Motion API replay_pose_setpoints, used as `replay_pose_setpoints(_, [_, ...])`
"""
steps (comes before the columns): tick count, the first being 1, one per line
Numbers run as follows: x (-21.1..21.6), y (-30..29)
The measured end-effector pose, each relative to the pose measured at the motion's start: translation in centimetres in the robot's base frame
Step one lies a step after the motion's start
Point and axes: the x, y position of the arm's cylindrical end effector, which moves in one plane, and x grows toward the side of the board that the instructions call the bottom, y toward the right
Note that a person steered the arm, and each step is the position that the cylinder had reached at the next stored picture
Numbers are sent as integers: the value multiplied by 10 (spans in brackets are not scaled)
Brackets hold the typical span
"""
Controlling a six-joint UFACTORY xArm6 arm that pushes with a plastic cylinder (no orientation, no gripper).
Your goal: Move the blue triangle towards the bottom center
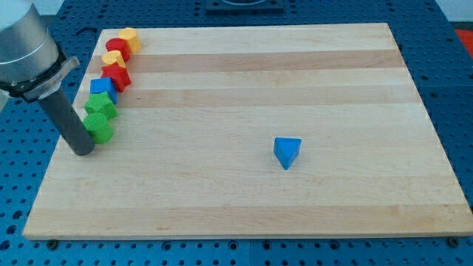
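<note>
At the board's [222,214] left edge, my tip [83,151] is resting beside a green block [98,130], touching its side; the blue triangle [287,151] is sitting well apart, right of centre.

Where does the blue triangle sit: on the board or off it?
On. The blue triangle rests on the wooden board, alone, right of centre, far from my tip.

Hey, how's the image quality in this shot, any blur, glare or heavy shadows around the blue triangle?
Camera view: evenly lit, no glare on the wooden board; the blue triangle is sharp with only a faint shadow beneath; my tip, at the view's left beside the green block, is slightly soft.
</note>
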Motion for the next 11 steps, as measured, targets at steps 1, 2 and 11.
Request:
replay_pose_setpoints(1, [-8,0])
replay_pose_setpoints(2, [-9,0])
replay_pose_setpoints(11, [2,350])
